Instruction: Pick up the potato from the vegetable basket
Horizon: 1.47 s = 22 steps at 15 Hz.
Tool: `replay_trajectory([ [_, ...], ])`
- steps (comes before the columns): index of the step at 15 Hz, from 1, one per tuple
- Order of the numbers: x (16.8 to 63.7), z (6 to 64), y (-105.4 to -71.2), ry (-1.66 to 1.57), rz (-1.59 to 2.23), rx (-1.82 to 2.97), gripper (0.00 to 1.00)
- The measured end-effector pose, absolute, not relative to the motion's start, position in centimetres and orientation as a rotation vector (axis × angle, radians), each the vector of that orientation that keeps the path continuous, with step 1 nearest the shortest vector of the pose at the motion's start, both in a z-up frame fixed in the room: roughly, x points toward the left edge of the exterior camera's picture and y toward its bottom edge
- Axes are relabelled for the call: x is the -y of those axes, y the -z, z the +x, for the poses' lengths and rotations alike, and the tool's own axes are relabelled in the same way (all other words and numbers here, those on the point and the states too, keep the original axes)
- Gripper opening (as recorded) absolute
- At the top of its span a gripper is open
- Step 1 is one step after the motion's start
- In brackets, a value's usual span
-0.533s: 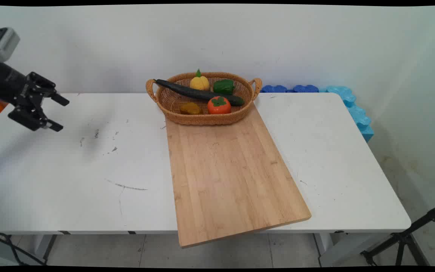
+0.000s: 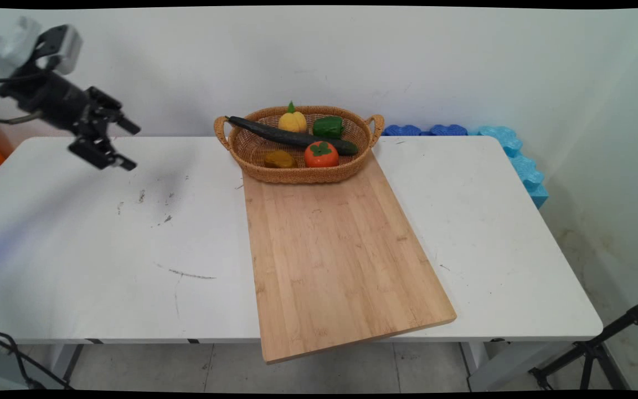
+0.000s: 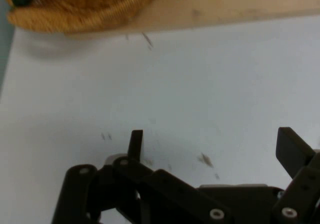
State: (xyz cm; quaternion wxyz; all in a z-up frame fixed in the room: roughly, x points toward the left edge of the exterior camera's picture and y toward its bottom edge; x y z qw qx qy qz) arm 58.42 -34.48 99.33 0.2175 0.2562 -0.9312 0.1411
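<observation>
The gripper point(image 2: 122, 145) hangs in the air above the far left part of the white surface point(image 2: 103, 249), its two black fingers point(image 2: 128, 127) spread wide apart with nothing between them. It holds nothing and touches nothing. In the hand view the gripper point(image 3: 212, 141) shows the same wide gap, with only bare surface and a few dark scuff marks point(image 3: 205, 159) seen between the fingers point(image 3: 135, 143).

To its right, well apart from it, a wicker basket point(image 2: 297, 173) stands at the far end of a wooden cutting board point(image 2: 335, 249), its near side resting on the board. The basket point(image 3: 75, 14) and the board point(image 3: 225, 6) show along the top edge of the hand view. In the basket lie a long dark cucumber point(image 2: 291, 137) running across it from the left rim toward the right, a yellow pepper point(image 2: 292, 121) and a green pepper point(image 2: 328, 127) behind it, and an orange persimmon point(image 2: 321, 154) with a green leafy top and a brownish potato point(image 2: 279, 159) in front of it. The left end of the cucumber sticks up over the rim beside the left handle point(image 2: 220, 131).

The board runs slantwise toward the near edge of the surface and overhangs it. Blue foam pieces point(image 2: 510, 149) sit along the wall past the right far corner. Between the gripper and the basket there is only open surface with scattered scuff marks point(image 2: 153, 205).
</observation>
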Motion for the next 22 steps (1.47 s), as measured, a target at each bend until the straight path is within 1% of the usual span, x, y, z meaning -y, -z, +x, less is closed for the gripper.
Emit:
replay_trajectory([
  [7,40.8,52.7,-98.4,-0.471,0.649,2.587,1.00],
  [14,48.1,46.3,-96.2,-0.519,0.540,2.628,1.00],
  [22,52.9,42.2,-94.6,-0.545,0.460,2.671,1.00],
])
